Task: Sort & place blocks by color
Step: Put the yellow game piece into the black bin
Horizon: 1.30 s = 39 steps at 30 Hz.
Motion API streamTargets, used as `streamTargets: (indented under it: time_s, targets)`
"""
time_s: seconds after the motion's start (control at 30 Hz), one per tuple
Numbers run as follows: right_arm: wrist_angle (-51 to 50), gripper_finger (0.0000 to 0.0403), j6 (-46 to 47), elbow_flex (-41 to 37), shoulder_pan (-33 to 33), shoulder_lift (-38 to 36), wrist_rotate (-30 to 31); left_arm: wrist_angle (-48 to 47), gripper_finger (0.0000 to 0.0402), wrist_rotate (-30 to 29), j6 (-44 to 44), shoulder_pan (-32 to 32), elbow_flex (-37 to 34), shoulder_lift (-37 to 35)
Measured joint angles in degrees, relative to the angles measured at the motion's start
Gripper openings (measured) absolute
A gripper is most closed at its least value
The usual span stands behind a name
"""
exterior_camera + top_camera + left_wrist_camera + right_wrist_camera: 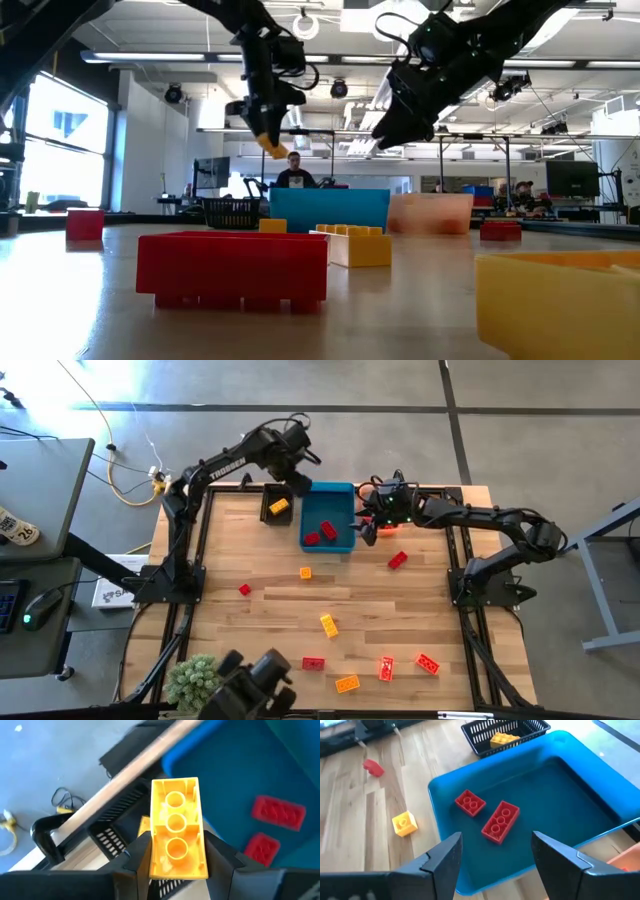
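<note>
My left pincer (176, 865) pinches a yellow studded plastic brick (176, 827), long axis in line with my fingers, above the black mesh bin (277, 506) just beside the blue bin (330, 495). My right pincer (496, 857), spread and empty, hovers over the blue bin's right edge.

Large red block (232, 267) near, left of centre. Yellow block (352, 244) behind it; another yellow block (565, 300) near right, cropped. Blue bin (330, 210) far centre, orange bin (431, 213) right of it, black basket (231, 212) left. Left gripper (268, 140) overhead, clamped on yellow brick. Right gripper (400, 118) raised, fingers apart.
</note>
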Motion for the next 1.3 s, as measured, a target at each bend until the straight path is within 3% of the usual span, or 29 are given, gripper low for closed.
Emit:
streamTargets:
  time_s: [0.4,1.07,1.3]
  targets:
    - [-3.6,0.0225,-3.9,0.0,-0.3,0.0,0.0,0.3,0.0115,-3.6,-9.5,2.0,0.0,3.5]
    - [-6.4,0.0225,-3.5,0.0,-1.7,0.0,-1.3,-9.6,0.0115,-9.6,-11.5,0.3,-0.1,10.8]
    - [-6.4,0.0225,-3.3,0.0,-1.7,0.0,-1.4,-7.6,0.0123,-9.2,-10.6,-0.3,-0.1,12.5]
